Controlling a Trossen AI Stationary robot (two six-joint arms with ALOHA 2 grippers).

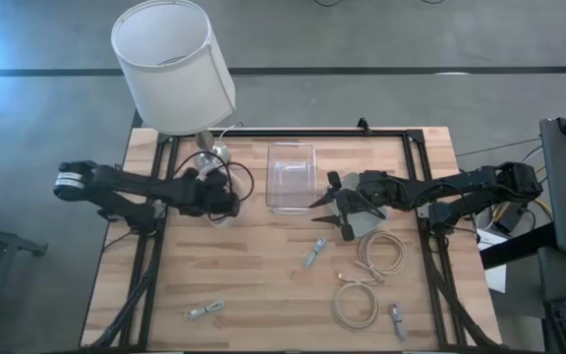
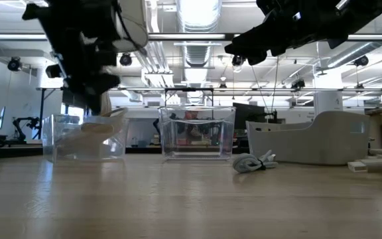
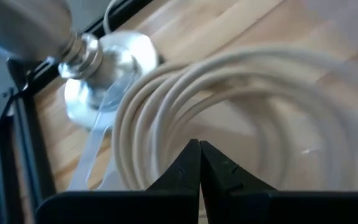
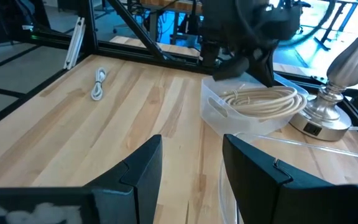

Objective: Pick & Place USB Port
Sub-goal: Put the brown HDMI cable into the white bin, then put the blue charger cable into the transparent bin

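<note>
Hovering above the small clear bin (image 4: 244,112) beside the lamp base (image 1: 207,150), the left gripper (image 3: 199,163) had its jaws closed on a coil of cream cable (image 3: 229,118). The lamp, with its white shade (image 1: 173,61), stood at the far left of the wooden table (image 1: 254,265), and everything below is placed relative to it. The right gripper (image 1: 330,209) hung in the air to the right of the lamp, just beyond the larger clear bin (image 1: 292,175) that sat at the table's far middle; its jaws were partly open and empty, as the right wrist view confirmed with bare wood showing between the two fingers (image 4: 143,163). A grey USB cable bundle (image 1: 314,252) lay on the wood nearer the front than the right gripper, well apart from the lamp. Two loose cream cable coils (image 1: 380,252) and (image 1: 355,302) lay farther right and toward the front. A second small grey cable (image 1: 202,311) lay near the front edge, roughly in line with the lamp, and a third (image 1: 398,322) at the front right corner. A grey tray (image 2: 317,139) sat under the right arm's wrist.
</note>
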